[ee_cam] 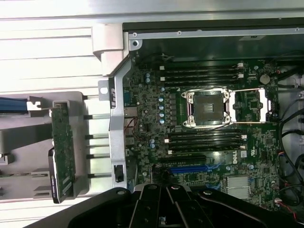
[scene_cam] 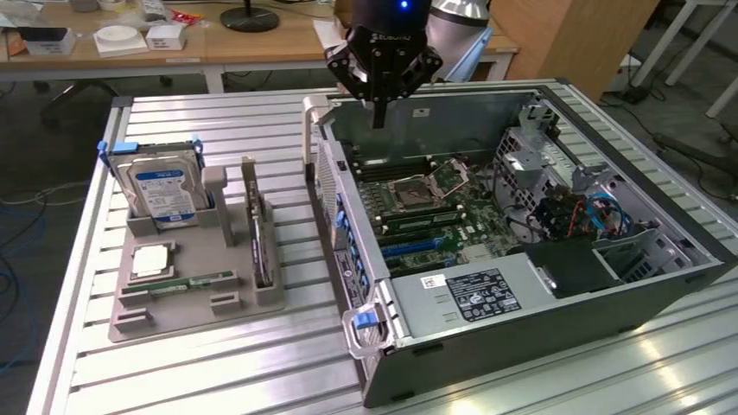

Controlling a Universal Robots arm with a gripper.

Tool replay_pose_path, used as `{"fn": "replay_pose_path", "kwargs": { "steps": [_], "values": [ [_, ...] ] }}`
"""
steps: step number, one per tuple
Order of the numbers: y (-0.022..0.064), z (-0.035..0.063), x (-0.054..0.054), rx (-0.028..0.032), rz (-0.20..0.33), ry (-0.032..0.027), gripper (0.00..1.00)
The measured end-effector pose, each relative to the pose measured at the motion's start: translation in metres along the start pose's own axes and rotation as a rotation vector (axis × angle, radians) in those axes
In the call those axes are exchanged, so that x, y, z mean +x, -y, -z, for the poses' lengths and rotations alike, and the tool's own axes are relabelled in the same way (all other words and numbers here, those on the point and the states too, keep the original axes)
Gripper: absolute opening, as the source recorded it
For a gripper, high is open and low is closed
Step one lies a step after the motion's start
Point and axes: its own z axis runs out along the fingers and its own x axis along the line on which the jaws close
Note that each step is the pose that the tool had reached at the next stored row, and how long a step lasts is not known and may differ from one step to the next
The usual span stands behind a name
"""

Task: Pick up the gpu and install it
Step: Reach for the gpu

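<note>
1. Hanging over the open computer case (scene_cam: 554, 285), the fingers (scene_cam: 378, 111) point straight down and are pressed together with nothing between them; they stand near the case's far wall, above its inside.
2. Below the fingers lies the motherboard (scene_cam: 444, 229); its CPU socket (scene_cam: 421, 186) sits just past them, toward the middle of the case, with its metal frame lifted.
3. The gpu (scene_cam: 259, 246) is well apart from the fingers, outside the case and to the exterior view's left of them; it stands on edge in a slot of the grey holder (scene_cam: 196, 316) on the table (scene_cam: 231, 121), with nothing gripping it.
4. In the wrist view the gpu (ee_cam: 62, 142) shows a green circuit face; the side wall of the case runs between it and the fingers (ee_cam: 164, 209).
5. Farther from the fingers than the gpu, the hard drive (scene_cam: 162, 192) stands upright in the same holder; a memory stick (scene_cam: 185, 283) stands on its long edge beside the foot of the gpu.
</note>
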Motion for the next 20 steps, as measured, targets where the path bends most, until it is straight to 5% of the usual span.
{"fn": "replay_pose_path", "kwargs": {
  "steps": [20],
  "values": [
    [0.0006, 0.0002, 0.0075, 0.0, 0.0, 0.0, 0.1]
  ]
}}
